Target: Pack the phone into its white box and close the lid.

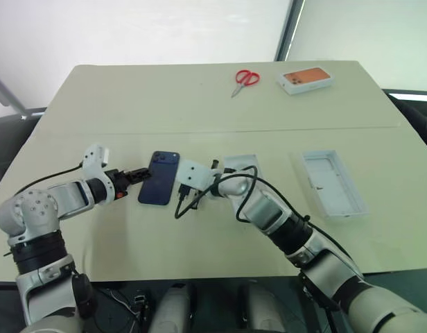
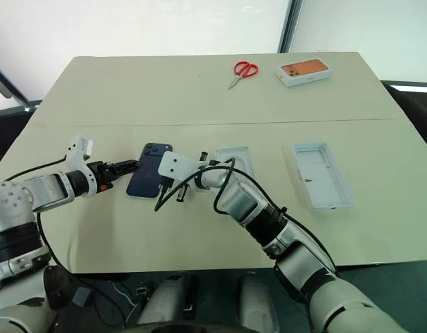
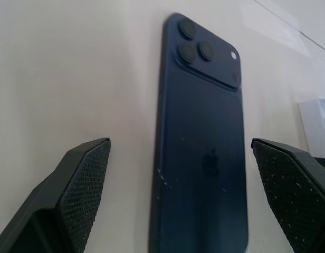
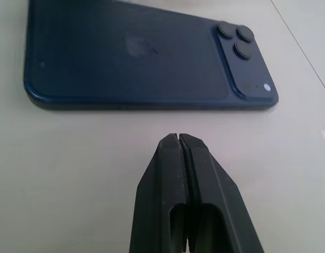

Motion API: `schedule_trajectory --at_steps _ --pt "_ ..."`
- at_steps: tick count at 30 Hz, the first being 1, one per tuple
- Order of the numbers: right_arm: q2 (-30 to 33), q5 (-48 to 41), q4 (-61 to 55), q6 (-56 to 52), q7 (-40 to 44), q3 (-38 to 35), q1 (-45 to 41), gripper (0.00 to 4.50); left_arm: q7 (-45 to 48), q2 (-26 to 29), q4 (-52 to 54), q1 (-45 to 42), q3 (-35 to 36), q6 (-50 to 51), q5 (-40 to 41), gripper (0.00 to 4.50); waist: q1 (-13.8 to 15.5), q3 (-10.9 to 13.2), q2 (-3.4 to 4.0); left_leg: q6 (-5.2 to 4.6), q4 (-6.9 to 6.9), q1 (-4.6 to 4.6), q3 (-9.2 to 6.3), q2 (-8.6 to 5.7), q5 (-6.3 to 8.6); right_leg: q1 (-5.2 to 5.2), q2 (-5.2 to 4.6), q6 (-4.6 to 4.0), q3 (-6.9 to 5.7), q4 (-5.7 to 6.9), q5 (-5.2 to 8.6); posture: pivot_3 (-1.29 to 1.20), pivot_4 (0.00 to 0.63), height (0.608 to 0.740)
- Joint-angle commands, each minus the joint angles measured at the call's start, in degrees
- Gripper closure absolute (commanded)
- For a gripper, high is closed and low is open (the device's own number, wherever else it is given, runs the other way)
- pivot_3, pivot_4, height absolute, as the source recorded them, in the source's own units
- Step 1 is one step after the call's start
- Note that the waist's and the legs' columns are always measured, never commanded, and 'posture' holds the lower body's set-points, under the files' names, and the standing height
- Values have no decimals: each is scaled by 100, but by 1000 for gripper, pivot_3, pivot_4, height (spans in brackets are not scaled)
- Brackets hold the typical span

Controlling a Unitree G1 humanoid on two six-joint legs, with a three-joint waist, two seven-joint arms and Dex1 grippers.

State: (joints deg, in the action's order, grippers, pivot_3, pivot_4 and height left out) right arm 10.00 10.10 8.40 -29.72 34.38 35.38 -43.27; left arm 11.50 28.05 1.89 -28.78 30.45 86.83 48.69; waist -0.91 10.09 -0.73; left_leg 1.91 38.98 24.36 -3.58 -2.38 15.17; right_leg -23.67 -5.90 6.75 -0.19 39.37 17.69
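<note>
**A:** What carries the scene?

**B:** A broad, matte cream desk (image 1: 199, 104) with a thin seam running across it. Its surface is smooth and plain.

**A:** And the cardboard pieces?

**B:** To the right lies a shallow white rectangular tray (image 1: 333, 184), thin-walled, with a moulded inner face. The white box (image 2: 236, 161) sits nearer the middle, partly hidden behind the right arm; which of the two is the lid cannot be told from here. At the far edge rests another white box with an orange phone picture (image 1: 306, 80), and beside it red-handled scissors (image 1: 245, 79).

**A:** Where is the phone?

**B:** The phone (image 1: 159, 177) lies flat on the desk, back upward, left of the white box. It is a slim, dark navy slab with rounded corners, a satin finish, and a raised bar across its far end, with a triangle of three round lenses at one corner. Fine specks mark its edge.

**A:** The tools?

**B:** The left tool (image 3: 183, 195) stands spread wide at the phone's near-left side, its black pads (image 3: 80, 184) cross-hatched like fine mesh, holding nothing. The right tool (image 4: 179, 138) is pressed fully together, smooth black fingers meeting in a blunt wedge, empty, just beside the phone's long edge.
</note>
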Motion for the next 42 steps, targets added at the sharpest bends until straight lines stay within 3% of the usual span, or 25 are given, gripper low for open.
schedule_trajectory --at_steps 1,29,38,42 --pt "-92 48 -110 214 95 -77 -56 4452 169 -175 24 82 -131 474 124 0 0 0 0 0 0 0 0 0 0 0 0 0 0 0 0 0 150 697" --pt "-190 188 85 689 196 -179 -24 4452 59 -985 154 -37 455 567 414 0 14 -2 -1 1 0 0 -2 -2 0 2 -2 0 0 -1 0 0 150 697" --pt "601 489 -283 499 228 -630 -96 4452 23 -947 169 35 546 567 407 0 12 -2 -1 1 0 0 -2 -2 0 2 -2 0 0 -3 0 0 150 697" --pt "642 637 -58 650 202 -557 -35 4452 3 -998 167 11 536 567 404 0 -5 -2 -1 1 -3 0 -1 0 0 0 0 0 0 -2 0 0 150 697"
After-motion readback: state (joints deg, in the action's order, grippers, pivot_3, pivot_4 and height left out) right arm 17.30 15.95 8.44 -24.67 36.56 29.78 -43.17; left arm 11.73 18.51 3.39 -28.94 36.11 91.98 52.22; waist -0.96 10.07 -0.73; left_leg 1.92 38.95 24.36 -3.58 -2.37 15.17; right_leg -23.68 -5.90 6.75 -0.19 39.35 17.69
